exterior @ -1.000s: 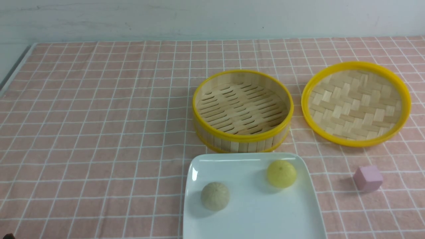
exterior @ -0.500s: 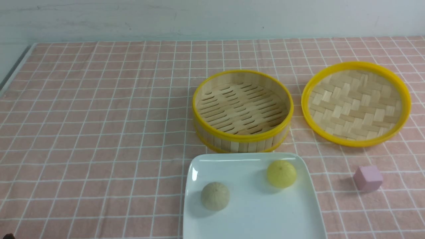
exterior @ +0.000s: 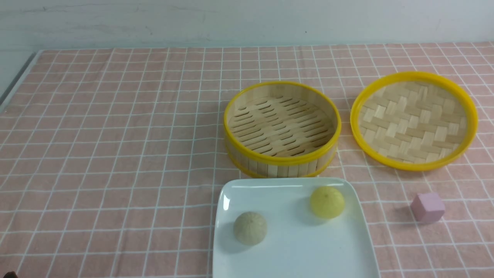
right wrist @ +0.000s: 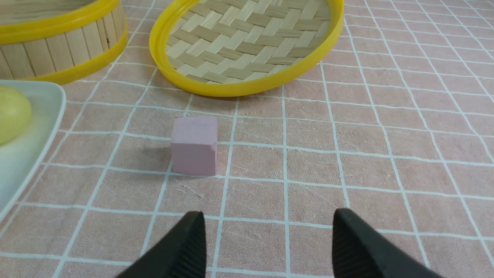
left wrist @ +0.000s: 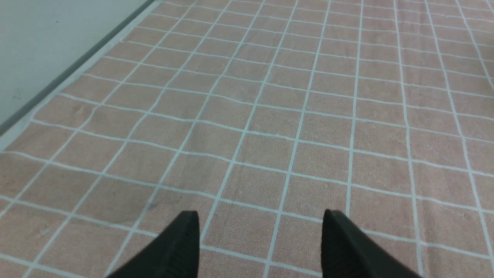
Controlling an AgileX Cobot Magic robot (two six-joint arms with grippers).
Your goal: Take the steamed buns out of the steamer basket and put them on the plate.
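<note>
**Both buns on the plate, basket empty**

I take the plate (exterior: 293, 247) as my landmark. Its near edge runs out of the front view at the bottom; its far edge sits just beside the steamer basket (exterior: 282, 127), and I cannot tell whether the two touch. Left of the plate the checked tablecloth (exterior: 108, 146) lies bare up to the table's left edge, the widest open room I have. Right of the plate a pink cube (exterior: 427, 207) stands near, and beyond it, further back, the woven lid (exterior: 413, 120) lies flat, rim up, just beside the basket.

The yellow bun (exterior: 327, 202) rests on the plate's far right part, the beige bun (exterior: 250, 227) on its left part, well apart. Both sit dome up; being round, they show no long axis. The basket stands upright, its slat floor bare.

My left gripper (left wrist: 260, 231) hangs over bare cloth with jaws spread wide, holding nothing. My right gripper (right wrist: 268, 231) is likewise wide apart, empty, nearer to me than the cube.

Against the frames a second back, I see nothing shifted
</note>
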